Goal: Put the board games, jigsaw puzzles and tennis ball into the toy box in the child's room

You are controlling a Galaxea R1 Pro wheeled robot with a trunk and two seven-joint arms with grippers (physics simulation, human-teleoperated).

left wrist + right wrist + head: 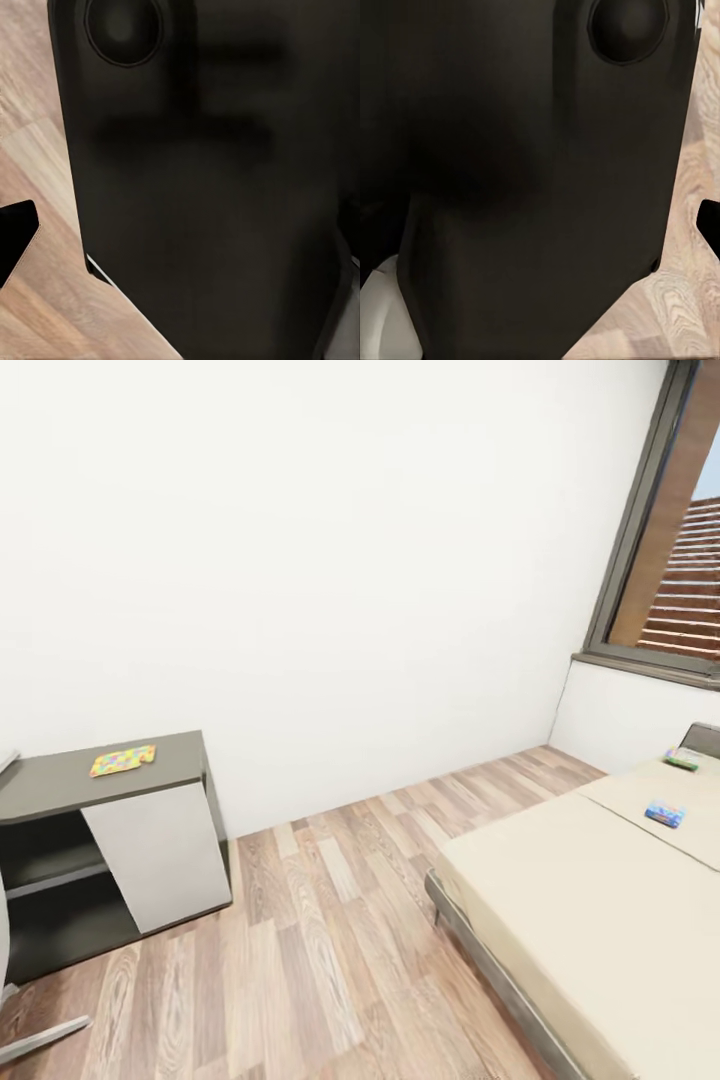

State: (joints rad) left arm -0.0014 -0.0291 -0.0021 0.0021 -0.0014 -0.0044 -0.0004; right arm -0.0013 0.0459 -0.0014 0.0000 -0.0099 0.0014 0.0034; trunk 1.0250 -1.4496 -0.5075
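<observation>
Two board games lie on the cream bed (560, 910) at the right: a blue printed box (664, 814) and, farther back near the headboard, a green-purple box (683, 759). A small jigsaw puzzle (122, 760) with a multicoloured mosaic lid rests on a low dark-grey-topped cabinet (60, 785) at the left. Both wrist views look onto dark panels of my own body over wood floor. A black fingertip (15, 240) pokes in at the edge of the left wrist view and another fingertip (709, 225) in the right wrist view; how the jaws stand is not shown. The toy box and tennis ball are out of view.
Wood-plank floor (330, 920) stretches between the cabinet and the bed. A white wall runs behind, with a dark-framed window (660, 560) at the upper right. The bed's grey frame corner (436, 890) juts toward the floor. A pale grey bar (40, 1040) lies at the lower left.
</observation>
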